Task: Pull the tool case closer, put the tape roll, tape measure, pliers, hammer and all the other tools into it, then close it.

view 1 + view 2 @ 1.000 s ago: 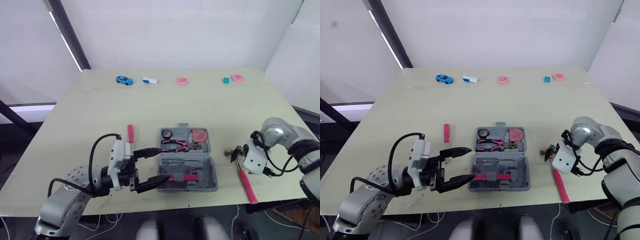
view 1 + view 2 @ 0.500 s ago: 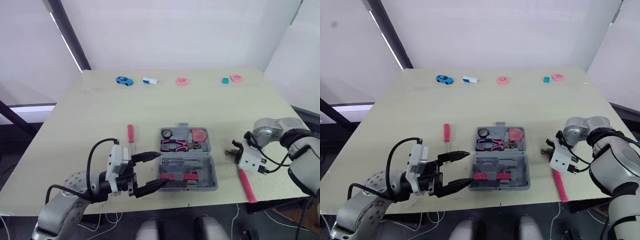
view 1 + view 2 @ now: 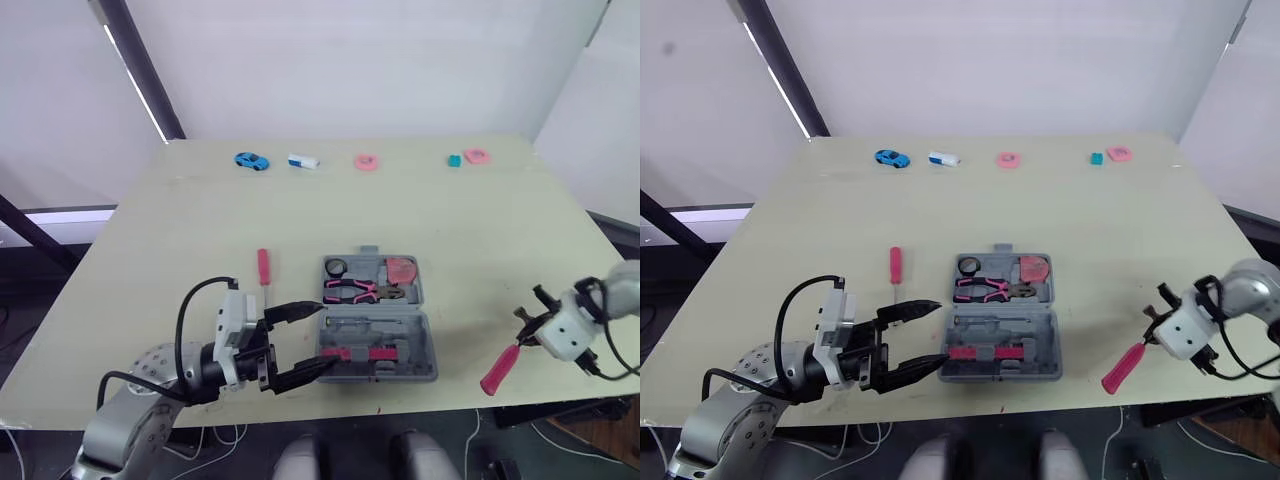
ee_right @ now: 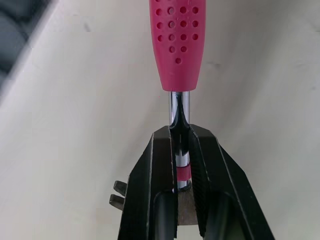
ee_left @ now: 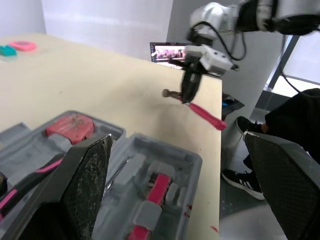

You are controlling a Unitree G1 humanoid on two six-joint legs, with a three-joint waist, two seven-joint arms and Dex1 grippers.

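The grey tool case [image 3: 376,322] lies open near the table's front edge. In it are pink-handled pliers [image 3: 350,291], a red tape measure [image 3: 402,270] and a black tape roll [image 3: 335,266]. My left gripper [image 3: 326,337] stands open at the case's left front corner, with nothing between its fingers. A red screwdriver [image 3: 263,267] lies to the left of the case. My right gripper [image 4: 180,150] is shut on the metal shaft of the pink-handled hammer [image 4: 175,45] close to its head. It holds the hammer [image 3: 500,369] near the table's right front corner, handle slanting toward the front edge.
Along the far edge sit a blue toy car [image 3: 250,161], a white and blue block [image 3: 302,161], a pink ring [image 3: 366,162], a teal block [image 3: 454,160] and another pink ring [image 3: 476,156]. The table's right edge is close to the right gripper.
My right gripper has shut on the hammer's shaft and carried it to the right, away from the case; the handle has swung round. The left gripper has barely moved.
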